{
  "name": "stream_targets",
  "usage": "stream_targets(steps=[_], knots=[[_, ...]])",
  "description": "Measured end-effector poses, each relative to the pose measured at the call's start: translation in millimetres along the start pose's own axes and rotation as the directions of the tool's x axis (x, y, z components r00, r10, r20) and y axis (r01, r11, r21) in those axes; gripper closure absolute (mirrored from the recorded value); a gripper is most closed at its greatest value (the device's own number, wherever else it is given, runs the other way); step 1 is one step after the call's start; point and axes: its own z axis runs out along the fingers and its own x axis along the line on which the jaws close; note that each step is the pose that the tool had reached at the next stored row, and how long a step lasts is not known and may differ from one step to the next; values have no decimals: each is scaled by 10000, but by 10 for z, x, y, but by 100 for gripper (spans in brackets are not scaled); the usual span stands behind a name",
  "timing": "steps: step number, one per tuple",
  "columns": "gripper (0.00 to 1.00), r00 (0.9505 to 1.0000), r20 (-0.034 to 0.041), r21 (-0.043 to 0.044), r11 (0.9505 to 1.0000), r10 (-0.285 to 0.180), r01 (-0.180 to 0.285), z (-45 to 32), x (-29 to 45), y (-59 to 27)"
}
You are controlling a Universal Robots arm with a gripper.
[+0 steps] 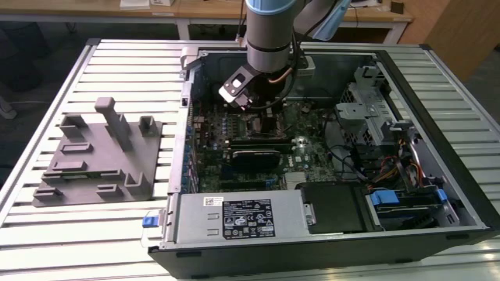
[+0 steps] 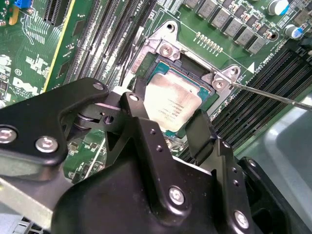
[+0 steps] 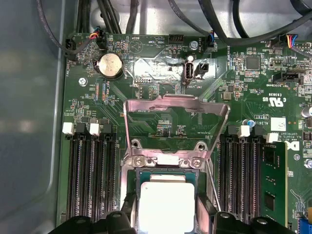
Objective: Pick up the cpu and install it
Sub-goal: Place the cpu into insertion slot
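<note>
The cpu (image 2: 173, 102), a flat silver square, lies in the motherboard socket (image 2: 165, 48), whose metal load plate (image 3: 175, 122) is flipped up. Both wrist views show my gripper (image 2: 168, 114) shut on the cpu (image 3: 165, 204), with one black finger (image 2: 134, 105) on each of two opposite edges. In the exterior view the gripper (image 1: 264, 110) reaches down into the open computer case (image 1: 406, 234) over the middle of the green board.
The socket's thin wire lever (image 2: 273, 93) sticks out beside the socket. Memory slots (image 3: 90, 170) flank it, with one module (image 3: 273, 180) fitted. A grey tray (image 1: 93, 158) with upright posts sits on the slatted table at the exterior view's left. Cables and drive bays crowd the case's right.
</note>
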Motion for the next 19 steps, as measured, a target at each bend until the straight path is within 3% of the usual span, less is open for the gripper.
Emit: stream_targets(steps=[10, 12, 16, 18, 19], knots=[[42, 10000, 0, 0, 10000, 0, 0, -104, 0, 5], [54, 10000, -1, -1, 10000, 0, 0, -119, 0, 6], [65, 10000, -1, -1, 10000, 0, 0, -150, 0, 8], [77, 10000, -1, -1, 10000, 0, 0, -160, 0, 8], [77, 10000, -2, -1, 10000, 0, 0, -163, 0, 8]])
